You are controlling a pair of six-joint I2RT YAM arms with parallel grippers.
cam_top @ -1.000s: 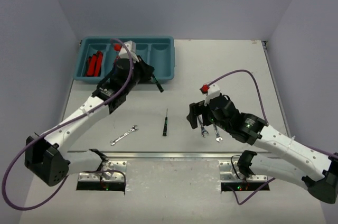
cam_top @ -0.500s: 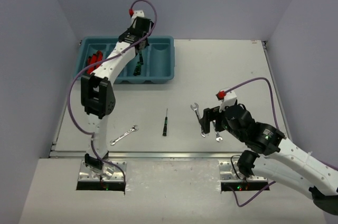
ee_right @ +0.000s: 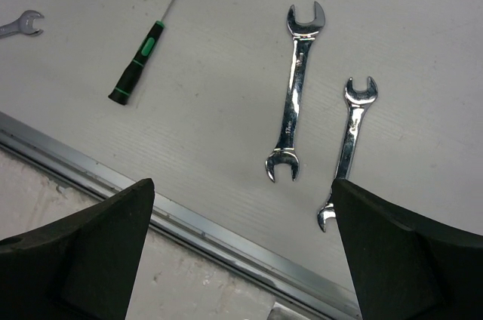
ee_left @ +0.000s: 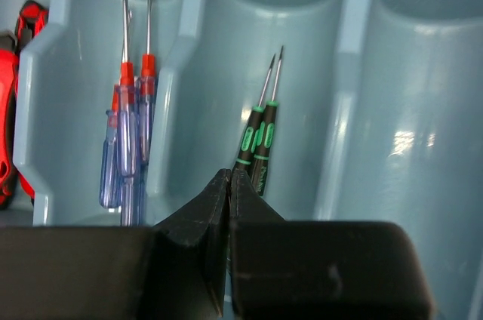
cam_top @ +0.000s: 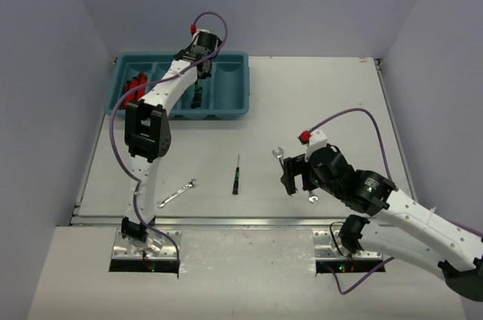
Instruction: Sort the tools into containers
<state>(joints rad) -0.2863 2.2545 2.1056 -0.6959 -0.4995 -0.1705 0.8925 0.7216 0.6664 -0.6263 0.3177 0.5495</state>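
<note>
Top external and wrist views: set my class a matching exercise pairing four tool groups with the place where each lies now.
Tools
1. red pliers
2. red-and-blue screwdrivers
3. paired green-and-black screwdrivers
4. two long wrenches

Places (compartments of the tray, counted from the left of the top view)
A. third compartment
B. table, below the open right pincer
C. first compartment
D. second compartment

Pairs: 1-C, 2-D, 3-A, 4-B

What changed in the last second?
Left gripper carried a black/green screwdriver from the near edge of the tray out over it, brought it to the third compartment from the left, and is shut, still holding it. Right gripper pulled back slightly, open above the two wrenches. Those, the small wrench and the loose screwdriver stayed put.
</note>
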